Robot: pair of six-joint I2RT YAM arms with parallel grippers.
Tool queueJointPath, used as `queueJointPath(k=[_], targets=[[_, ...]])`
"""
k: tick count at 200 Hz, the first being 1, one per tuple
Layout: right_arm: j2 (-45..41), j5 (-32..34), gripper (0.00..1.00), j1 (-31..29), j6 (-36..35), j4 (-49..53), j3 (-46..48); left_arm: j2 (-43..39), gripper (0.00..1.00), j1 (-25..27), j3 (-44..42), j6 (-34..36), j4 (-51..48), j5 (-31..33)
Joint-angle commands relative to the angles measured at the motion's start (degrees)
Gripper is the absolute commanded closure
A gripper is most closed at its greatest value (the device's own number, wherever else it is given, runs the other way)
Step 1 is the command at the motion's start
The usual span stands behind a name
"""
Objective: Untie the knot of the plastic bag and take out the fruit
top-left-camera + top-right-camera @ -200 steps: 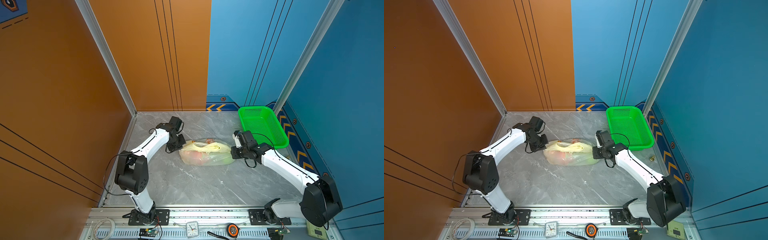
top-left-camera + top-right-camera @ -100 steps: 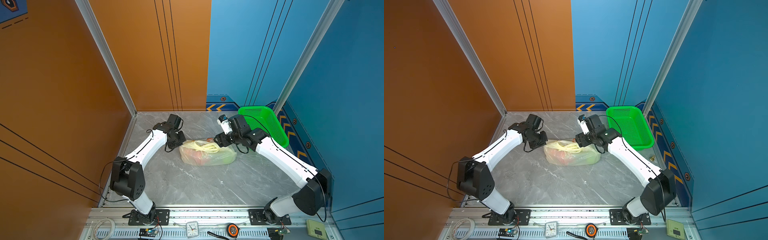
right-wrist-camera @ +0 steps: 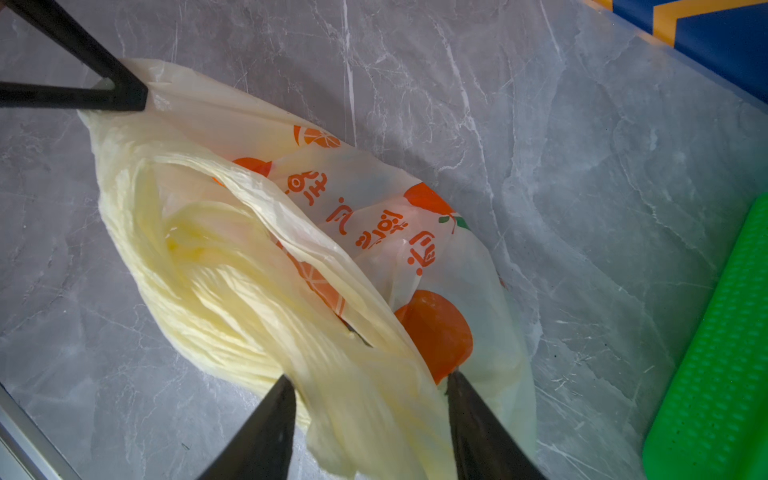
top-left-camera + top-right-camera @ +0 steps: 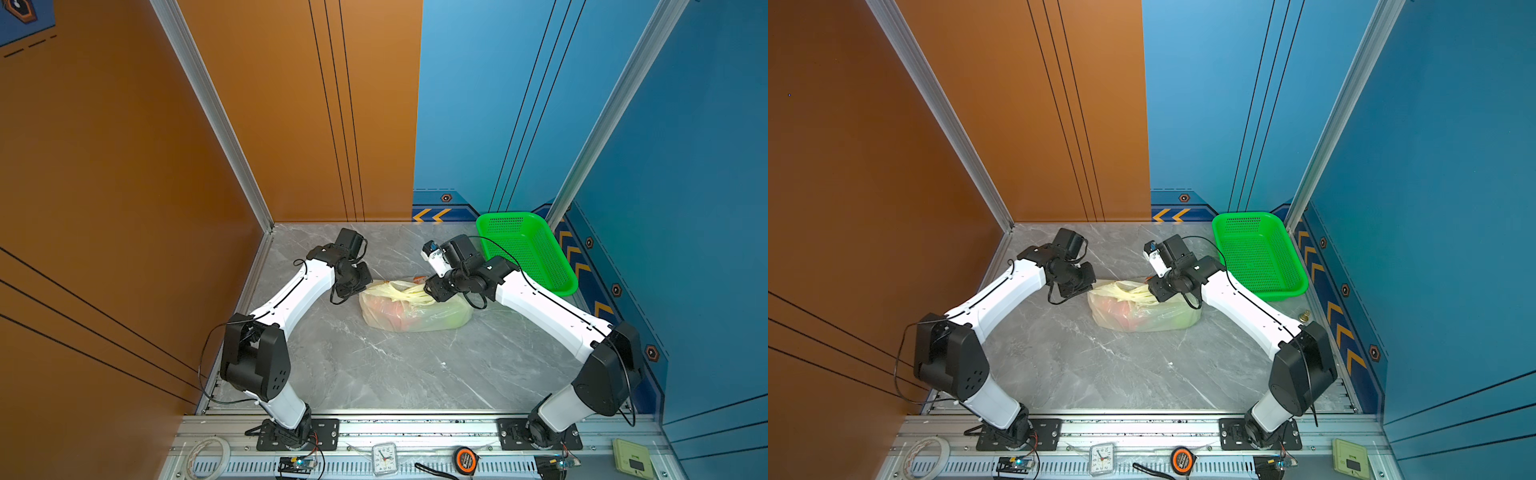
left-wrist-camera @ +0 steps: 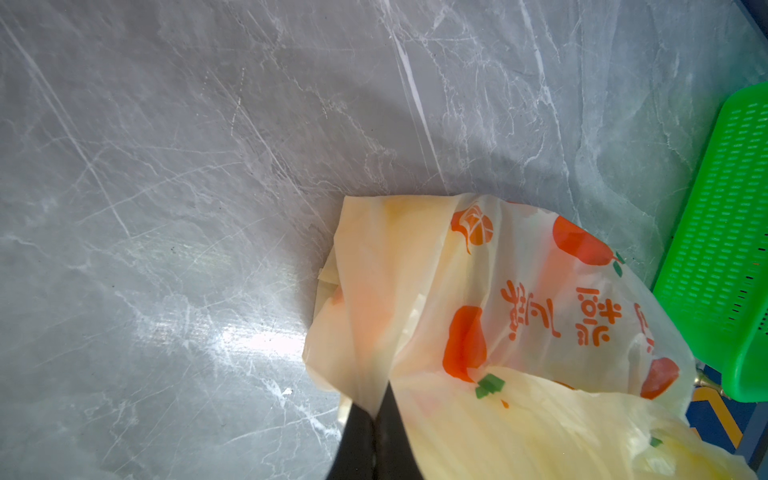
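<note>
The cream-yellow plastic bag (image 4: 415, 313) (image 4: 1142, 316) lies on the grey marble table. Fruit shows through it as a red shape (image 4: 390, 309) and a green shape (image 4: 457, 318). My left gripper (image 5: 376, 409) (image 4: 360, 286) is shut on a pinch of the bag's left end. It also appears in the right wrist view (image 3: 137, 95). The knot reads as twisted handle strands (image 3: 249, 291) (image 4: 409, 293). My right gripper (image 3: 368, 380) (image 4: 428, 289) stands open, with the handle bunch running between its fingers.
A green perforated basket (image 4: 523, 253) (image 4: 1258, 257) (image 5: 727, 249) stands at the back right, close behind the right arm. Walls close in the left, back and right sides. A clock (image 4: 384, 457), a tape measure (image 4: 464, 459) and a tape roll (image 4: 208, 453) lie on the front rail.
My right arm has swung from the bag's right end round to the back, and its gripper now straddles the handles. The left gripper has stayed shut on the bag's left end.
</note>
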State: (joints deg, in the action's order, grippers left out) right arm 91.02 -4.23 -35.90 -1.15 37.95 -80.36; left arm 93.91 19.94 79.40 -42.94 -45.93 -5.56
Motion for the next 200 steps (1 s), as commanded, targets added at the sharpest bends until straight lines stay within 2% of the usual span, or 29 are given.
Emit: queueJointPath(k=[1,49,101,134,200], targets=[[1.26,0.95,0.51,0.16,-0.79,0.55,-1.36,-1.02,1.00,0.27,0.26,0.49,0.23,1.49],[2.40,-2.10,0.54,0.31,-0.55,-0.11,-0.65,-1.26,1.00,0.18,-0.03,0.38,0.56,1.50],[0.34,-1.53,1.00,1.71,1.46,-2.49,0.54,-1.25,1.00,-0.08,-0.72,0.23,0.62,1.77],[-5.32,0.36,1.00,4.33,5.21,-4.12,5.58,-1.64,1.00,-0.91,-2.01,-0.21,1.02,1.58],[-17.78,2.72,1.00,11.32,20.22,-12.42,21.72,-1.06,1.00,-2.59,-4.25,-0.30,1.64,1.54]])
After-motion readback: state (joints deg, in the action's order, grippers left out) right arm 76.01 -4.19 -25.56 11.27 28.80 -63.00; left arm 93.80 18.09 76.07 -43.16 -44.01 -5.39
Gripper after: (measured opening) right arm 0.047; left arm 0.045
